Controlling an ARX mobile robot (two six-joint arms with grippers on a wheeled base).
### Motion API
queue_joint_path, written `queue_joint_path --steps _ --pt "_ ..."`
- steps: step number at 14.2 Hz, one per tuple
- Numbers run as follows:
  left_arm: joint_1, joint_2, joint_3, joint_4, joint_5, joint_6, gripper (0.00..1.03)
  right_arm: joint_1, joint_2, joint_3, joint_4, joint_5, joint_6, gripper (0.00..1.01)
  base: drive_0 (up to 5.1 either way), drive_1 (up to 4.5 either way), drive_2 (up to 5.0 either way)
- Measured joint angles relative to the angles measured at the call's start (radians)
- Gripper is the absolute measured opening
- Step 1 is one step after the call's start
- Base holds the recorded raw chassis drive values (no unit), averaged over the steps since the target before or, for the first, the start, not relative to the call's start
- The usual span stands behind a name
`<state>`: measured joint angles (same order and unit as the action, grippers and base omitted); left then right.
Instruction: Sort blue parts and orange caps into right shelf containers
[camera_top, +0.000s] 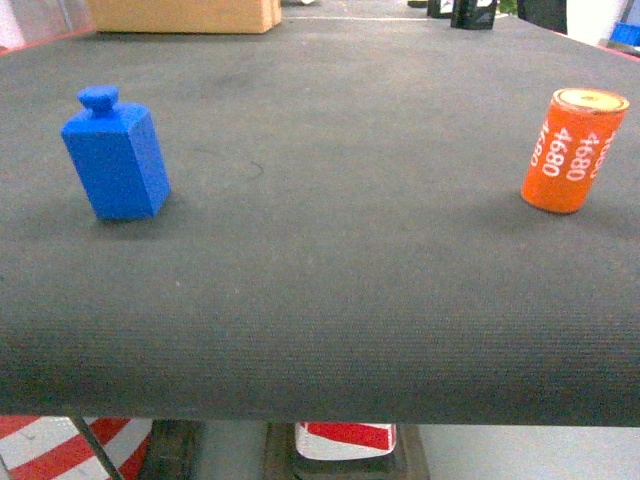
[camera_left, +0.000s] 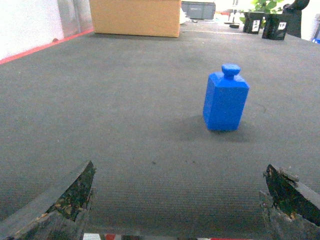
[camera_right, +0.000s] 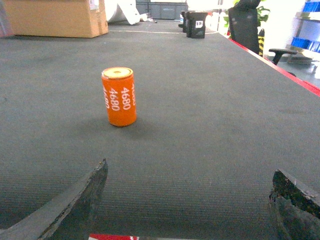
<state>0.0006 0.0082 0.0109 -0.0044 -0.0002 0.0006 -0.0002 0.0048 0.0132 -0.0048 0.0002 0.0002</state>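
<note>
A blue part (camera_top: 115, 155) stands upright on the dark table mat (camera_top: 320, 250) at the left; its round stud points up. In the left wrist view the blue part (camera_left: 226, 100) is ahead and right of centre, well beyond my left gripper (camera_left: 180, 192), which is open with nothing between its fingers. An orange cap (camera_top: 573, 150) marked "4680" stands upright at the right of the mat. In the right wrist view the orange cap (camera_right: 119, 97) is ahead and to the left of my right gripper (camera_right: 190, 192), also open and empty. The right shelf containers are not in view.
A cardboard box (camera_top: 185, 14) sits at the mat's far edge, left of centre. Black items (camera_right: 196, 23) and a black chair (camera_right: 247, 27) stand at the far right. A red line (camera_right: 280, 62) marks the mat's right edge. Red-white striped objects (camera_top: 345, 437) show below the front edge.
</note>
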Motion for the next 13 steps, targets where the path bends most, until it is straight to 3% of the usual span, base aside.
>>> queue_joint_path --steps 13 --pt "0.000 0.000 0.000 0.000 0.000 0.000 0.98 0.000 0.000 0.000 -0.001 0.000 0.000 0.98 0.0 0.00 0.0"
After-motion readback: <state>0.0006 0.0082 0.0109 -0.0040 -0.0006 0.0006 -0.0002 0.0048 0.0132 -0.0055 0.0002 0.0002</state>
